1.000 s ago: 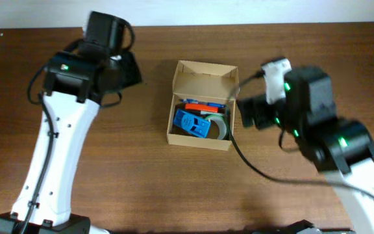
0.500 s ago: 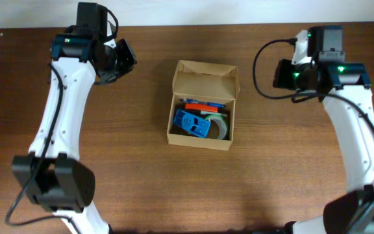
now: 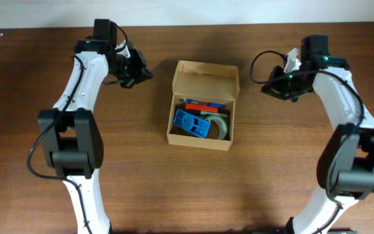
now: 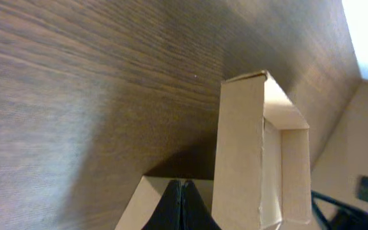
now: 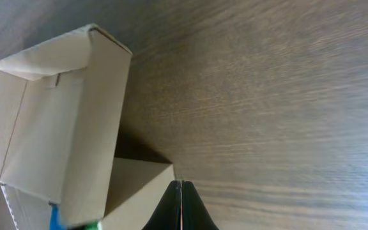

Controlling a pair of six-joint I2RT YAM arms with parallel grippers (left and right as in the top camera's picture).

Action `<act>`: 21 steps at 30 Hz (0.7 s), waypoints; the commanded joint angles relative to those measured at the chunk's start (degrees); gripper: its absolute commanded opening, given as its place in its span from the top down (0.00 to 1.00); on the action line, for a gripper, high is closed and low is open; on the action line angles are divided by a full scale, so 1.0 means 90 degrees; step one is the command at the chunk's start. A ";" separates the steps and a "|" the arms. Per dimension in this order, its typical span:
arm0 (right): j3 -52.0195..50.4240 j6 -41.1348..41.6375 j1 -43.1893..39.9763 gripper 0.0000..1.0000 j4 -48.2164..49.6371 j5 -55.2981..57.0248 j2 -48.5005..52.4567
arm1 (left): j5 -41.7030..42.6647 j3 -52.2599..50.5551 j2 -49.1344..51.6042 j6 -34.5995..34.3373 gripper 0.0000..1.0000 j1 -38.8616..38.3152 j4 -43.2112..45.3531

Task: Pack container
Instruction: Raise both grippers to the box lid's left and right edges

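The tan cardboard container (image 3: 203,81) sits mid-table with its hinged lid standing up at the back. Inside lie a blue toy (image 3: 191,123), an orange piece (image 3: 202,106) and a greenish tape roll (image 3: 219,125). My left gripper (image 3: 145,75) hovers left of the lid, shut and empty; its wrist view has the container (image 4: 260,147) just ahead of the closed fingertips (image 4: 181,186). On the right side my right gripper (image 3: 265,90) is likewise shut on nothing, pointing at the container (image 5: 62,121) beyond the gripper's tip (image 5: 181,185).
Bare brown wooden table (image 3: 187,188) surrounds the box on all sides. A pale wall strip (image 3: 187,12) runs along the far edge. Both white arms reach in from the front corners.
Both arms have swung back and stretched out, so the grippers now flank the container's lid. Both grippers have gone from open to shut. The container and its contents have not moved.
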 commanded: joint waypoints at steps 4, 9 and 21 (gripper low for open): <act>0.0131 0.0568 -0.0017 0.97 0.0444 -0.1071 0.0695 | 0.0884 0.0027 0.0636 -0.0576 0.98 0.0010 0.0321; 0.0129 0.0920 0.0112 0.96 0.0763 -0.1270 0.1076 | 0.1270 0.0027 0.0950 -0.0823 0.98 -0.0114 0.0600; 0.0107 0.1756 0.0614 0.97 0.1950 -0.1569 0.1496 | 0.1489 0.0027 0.1246 -0.1260 0.98 -0.0583 0.0981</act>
